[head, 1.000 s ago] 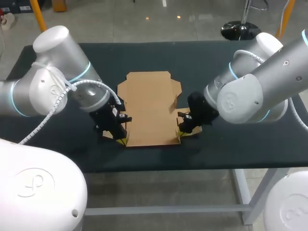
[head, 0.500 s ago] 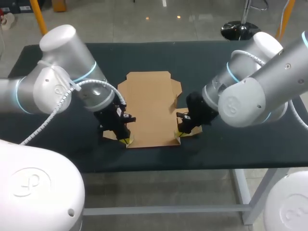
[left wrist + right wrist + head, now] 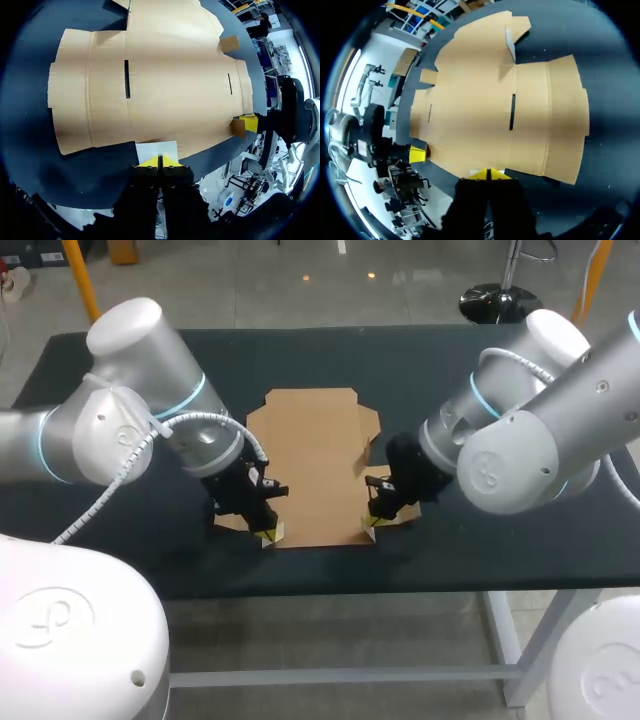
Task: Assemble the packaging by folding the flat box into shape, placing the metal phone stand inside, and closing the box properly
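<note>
A flat brown cardboard box [image 3: 312, 465] lies unfolded on the middle of the dark table; its slots show in the left wrist view [image 3: 150, 80] and the right wrist view [image 3: 505, 105]. At the near left corner, my left gripper [image 3: 267, 534] [image 3: 159, 161] is shut on a small side flap [image 3: 156, 149], which is turned up so its pale underside shows. My right gripper [image 3: 371, 523] [image 3: 488, 174] is shut on the small flap [image 3: 397, 512] at the near right corner. Each wrist view also shows the other gripper's yellow tip across the box. No metal phone stand is in view.
The dark table [image 3: 450, 370] has bare room behind the box and on both sides. Its front edge runs just below both grippers. Both arms hang low beside the box.
My left gripper has slid a little right and toward the box, turning its flap up and inward. The right gripper has barely moved.
</note>
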Motion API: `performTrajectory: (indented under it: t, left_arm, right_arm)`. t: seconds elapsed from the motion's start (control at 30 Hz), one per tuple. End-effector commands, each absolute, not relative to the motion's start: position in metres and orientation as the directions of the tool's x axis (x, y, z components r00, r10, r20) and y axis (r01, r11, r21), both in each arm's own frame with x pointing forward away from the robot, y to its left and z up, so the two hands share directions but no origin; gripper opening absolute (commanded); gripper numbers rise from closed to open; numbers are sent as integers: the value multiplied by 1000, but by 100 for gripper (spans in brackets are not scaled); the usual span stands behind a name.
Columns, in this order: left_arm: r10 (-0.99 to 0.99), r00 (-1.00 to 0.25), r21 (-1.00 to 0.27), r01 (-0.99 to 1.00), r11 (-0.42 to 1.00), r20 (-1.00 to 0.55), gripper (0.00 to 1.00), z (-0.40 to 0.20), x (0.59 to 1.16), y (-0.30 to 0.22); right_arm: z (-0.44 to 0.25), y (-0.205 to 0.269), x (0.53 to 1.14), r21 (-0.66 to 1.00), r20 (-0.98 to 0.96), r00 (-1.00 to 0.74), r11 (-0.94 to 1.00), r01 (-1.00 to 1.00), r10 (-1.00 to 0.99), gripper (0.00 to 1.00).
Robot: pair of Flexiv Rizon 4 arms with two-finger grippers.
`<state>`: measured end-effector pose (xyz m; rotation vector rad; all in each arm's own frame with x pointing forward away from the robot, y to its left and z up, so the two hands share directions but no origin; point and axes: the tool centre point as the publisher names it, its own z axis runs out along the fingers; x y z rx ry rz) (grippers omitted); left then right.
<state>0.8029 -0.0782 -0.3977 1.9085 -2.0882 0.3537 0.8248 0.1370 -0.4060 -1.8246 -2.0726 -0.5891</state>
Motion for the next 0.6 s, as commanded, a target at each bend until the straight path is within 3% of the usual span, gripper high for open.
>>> performTrajectory:
  t: [0.03,0.6]
  left_arm:
    - [-924,-76,11,-996,86,374,0,-404,801,-81]
    - [-925,-52,8,-998,59,377,0,-413,802,-84]
  right_arm:
    - [-409,140,821,106,484,-135,95,990,865,0]
    - [-409,143,817,135,504,-153,97,986,850,0]
